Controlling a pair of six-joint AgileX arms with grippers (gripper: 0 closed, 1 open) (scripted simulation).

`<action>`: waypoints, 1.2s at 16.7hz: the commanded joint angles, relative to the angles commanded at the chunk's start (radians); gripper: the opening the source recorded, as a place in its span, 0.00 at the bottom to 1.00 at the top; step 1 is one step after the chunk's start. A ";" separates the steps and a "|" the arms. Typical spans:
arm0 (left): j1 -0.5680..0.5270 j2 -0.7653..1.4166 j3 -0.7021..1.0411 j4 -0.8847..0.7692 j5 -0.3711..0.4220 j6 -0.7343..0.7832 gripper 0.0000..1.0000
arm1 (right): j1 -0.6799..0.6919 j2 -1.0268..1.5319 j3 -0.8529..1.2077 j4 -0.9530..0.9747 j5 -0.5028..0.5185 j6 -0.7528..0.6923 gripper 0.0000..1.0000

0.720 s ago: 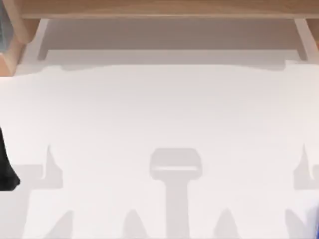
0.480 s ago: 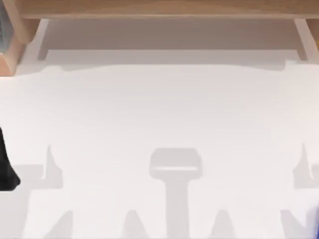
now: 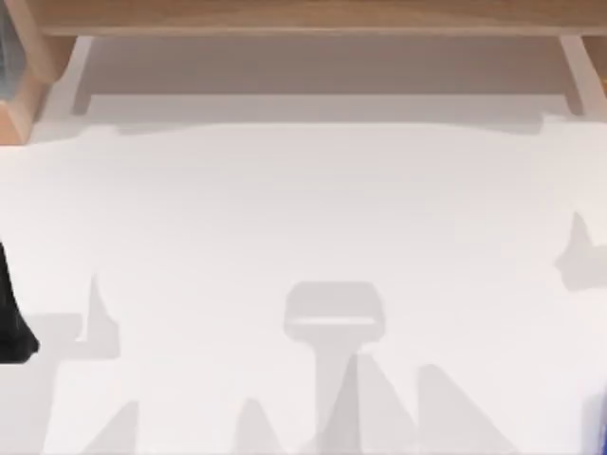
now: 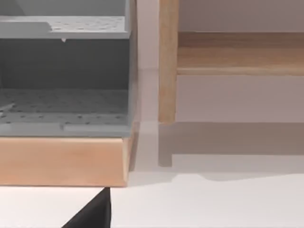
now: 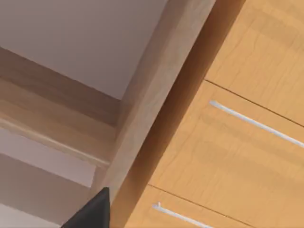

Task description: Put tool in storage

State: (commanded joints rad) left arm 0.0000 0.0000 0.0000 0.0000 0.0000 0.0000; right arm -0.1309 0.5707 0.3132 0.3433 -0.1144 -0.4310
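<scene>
the white table (image 3: 303,209) takes most of the top view, and its surface is bare except for grey shadows. behind it, along the far edge, runs a wooden shelf frame (image 3: 303,17). the right wrist view looks at a wooden cabinet (image 5: 247,142) with two drawer fronts, each with a thin silver handle (image 5: 256,124). the left wrist view looks at a grey storage box (image 4: 64,76) with a dotted floor, standing on a wooden ledge (image 4: 61,161). this open box seems to me a possible storage place, but the drawers could be it too.

what changed in the last moment is the shadows on the right side. the arm shadow (image 3: 579,256) near the table's right edge has moved farther up the table, and the pointed shadows at the near edge have slid toward the centre. the shadows on the left stayed as they were. so i judge that the right arm has begun to move, while the left arm remains parked at the left.

a black pointed shape (image 3: 11,318) sits at the table's left edge. the right gripper (image 5: 92,211) and the left gripper (image 4: 92,211) each appear as a black wedge at the picture's border. how far each is open, and if it holds something, i cannot tell.

where the tool is i cannot tell, so the task looks still at its beginning.
</scene>
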 joint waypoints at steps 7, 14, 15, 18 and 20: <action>0.000 0.000 0.000 0.000 0.000 0.000 1.00 | -0.153 0.820 0.347 0.383 -0.138 -0.537 1.00; 0.000 0.000 0.000 0.000 0.000 0.000 1.00 | -0.278 1.492 0.650 0.715 -0.257 -0.971 1.00; 0.000 0.000 0.000 0.000 0.000 0.000 1.00 | -0.291 1.554 0.683 0.751 -0.269 -1.012 1.00; 0.000 0.000 0.000 0.000 0.000 0.000 1.00 | -0.318 1.683 0.757 0.833 -0.298 -1.097 1.00; 0.000 0.000 0.000 0.000 0.000 0.000 1.00 | -0.327 1.724 0.782 0.860 -0.307 -1.123 1.00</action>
State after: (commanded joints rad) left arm 0.0000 0.0000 0.0000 0.0000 0.0000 0.0000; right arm -0.4580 2.2946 1.0953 1.2032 -0.4213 -1.5536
